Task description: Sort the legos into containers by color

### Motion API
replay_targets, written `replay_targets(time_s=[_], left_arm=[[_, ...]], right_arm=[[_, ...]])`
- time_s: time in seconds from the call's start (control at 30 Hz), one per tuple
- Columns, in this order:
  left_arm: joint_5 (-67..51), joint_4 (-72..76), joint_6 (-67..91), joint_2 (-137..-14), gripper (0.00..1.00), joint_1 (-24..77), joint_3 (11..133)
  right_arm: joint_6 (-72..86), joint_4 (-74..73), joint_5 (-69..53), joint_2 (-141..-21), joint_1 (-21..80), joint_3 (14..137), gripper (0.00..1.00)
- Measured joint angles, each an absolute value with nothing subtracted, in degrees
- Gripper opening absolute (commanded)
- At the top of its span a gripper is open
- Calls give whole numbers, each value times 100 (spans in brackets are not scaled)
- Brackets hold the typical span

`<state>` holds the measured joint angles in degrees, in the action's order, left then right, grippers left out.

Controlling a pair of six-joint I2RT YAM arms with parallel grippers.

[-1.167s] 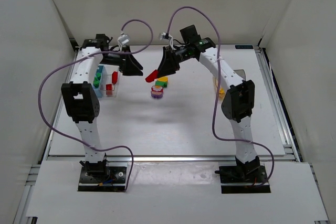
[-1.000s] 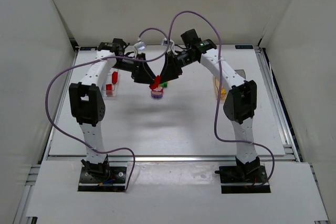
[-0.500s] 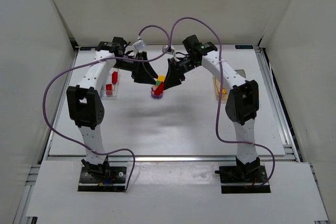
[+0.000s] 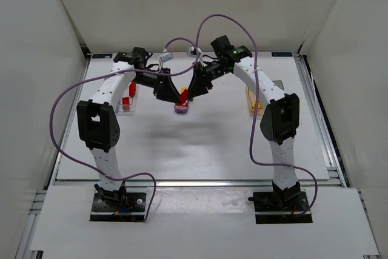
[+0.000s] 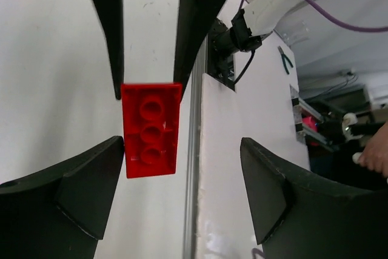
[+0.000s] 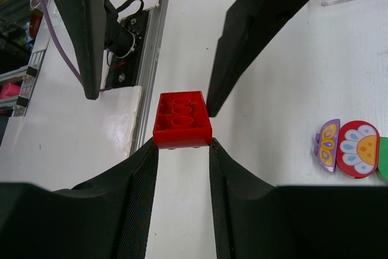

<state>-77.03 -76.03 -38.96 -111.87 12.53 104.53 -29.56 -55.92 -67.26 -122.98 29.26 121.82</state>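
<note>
Top external: high above and behind both arm bases, tilted forward and down, far enough to take in the whole table. Left wrist: very close, looking out past the left gripper at the red brick. Right wrist: equally close, looking past the right gripper at that brick from the opposite side. Shared by all three: the brick between both grippers.

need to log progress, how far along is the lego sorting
Done: red bricks lie in the clear bin at left, yellow ones in the amber bin at right. In hand: the right fingers grip a red brick between the open left fingers, apparently a handover. Left: a purple-and-red cluster on the table.
</note>
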Motion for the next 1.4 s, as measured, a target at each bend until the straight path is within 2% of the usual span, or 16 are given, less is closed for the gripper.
replay_targets(time_s=[0.03,0.17,0.47,0.53,0.67,0.8,0.83,0.9,0.97,1.1,1.17,1.2,1.4], left_arm=[[-7649,-7561,-3747,-11128,86,1251,10326],[-7437,-7201,-3232,-11013,70,1286,10119],[-7347,-6722,-2751,-10991,68,1365,10016],[-7347,-6608,-2661,-10975,63,1374,9968],[-7404,-6460,-2539,-10969,51,1374,9959],[-7411,-6337,-2528,-10919,33,1374,9948],[-7411,-6307,-2515,-10910,25,1374,9946],[-7413,-6263,-2484,-10892,19,1374,9935],[-7417,-6239,-2458,-10888,12,1374,9929],[-7419,-6145,-2436,-10847,10,1372,9850],[-7432,-6053,-2401,-10757,10,1339,9710],[-7441,-6016,-2368,-10676,10,1306,9603],[-7459,-5655,-2001,-10090,10,751,8783]], right_arm=[[-2934,-5575,-6726,-12298,2926,12182,0],[-2851,-5555,-6766,-12298,2926,12184,0],[-2661,-5452,-6840,-12298,2926,12346,0],[-2596,-5393,-6888,-12298,2926,12370,0],[-2547,-5323,-6952,-12298,2926,12398,0],[-2464,-5299,-7006,-12311,2895,12398,0],[-2460,-5293,-7022,-12311,2891,12398,0],[-2453,-5288,-7046,-12311,2886,12398,1],[-2443,-5284,-7046,-12311,2882,12398,7],[-2349,-5275,-6965,-12311,2882,12396,74],[-2250,-5229,-6842,-12307,2877,12366,86],[-2237,-5205,-6770,-12285,2873,12307,97],[-2150,-5205,-6307,-11762,2703,11572,99]])
